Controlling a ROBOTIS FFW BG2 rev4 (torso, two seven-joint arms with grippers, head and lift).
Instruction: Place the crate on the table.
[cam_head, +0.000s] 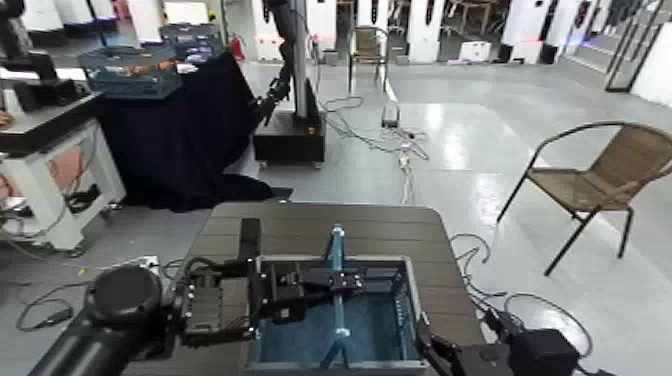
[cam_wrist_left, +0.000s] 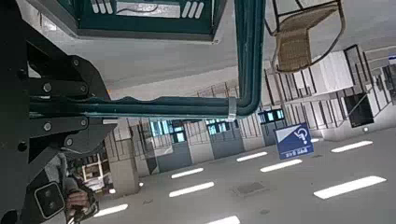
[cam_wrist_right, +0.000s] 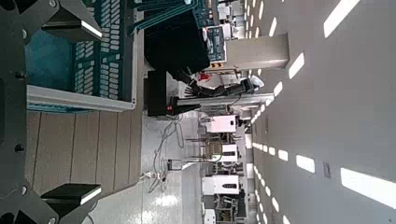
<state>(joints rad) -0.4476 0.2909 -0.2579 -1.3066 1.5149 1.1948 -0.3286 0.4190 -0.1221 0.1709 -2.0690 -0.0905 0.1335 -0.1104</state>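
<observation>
From the head view, going left to right: a white bench (cam_head: 45, 165) stands at far left, then a black-draped stand (cam_head: 185, 125) carrying a dark teal mesh crate (cam_head: 130, 70). Behind it, a black robot base (cam_head: 290, 125) sits on the grey floor (cam_head: 450, 140) with cables trailing away.

In the foreground, the dark slatted desk (cam_head: 300, 225) fills the centre. The left arm reaches in from the lower left. Its left end effector (cam_head: 275, 290) is at the left rim of the crate (cam_head: 395, 320), and a finger extends inward toward the light-blue handle bar (cam_head: 338, 290). The crate is blue and sits over the near part of the desk. The right end effector (cam_head: 440, 352) is at the crate's right near corner. A wicker chair (cam_head: 600, 175) stands at far right.

The head view does not settle either grip. The left wrist view shows what it hides: the left end effector's black fingers (cam_wrist_left: 56, 103) are closed around a teal bar of the crate (cam_wrist_left: 177, 105). The chair (cam_wrist_left: 304, 33) shows beyond it.

The right wrist view shows the right end effector's two fingers (cam_wrist_right: 65, 28) spread wide apart, with the crate's lattice side (cam_wrist_right: 107, 47) and desk planks (cam_wrist_right: 84, 149) between them; it holds nothing there.
</observation>
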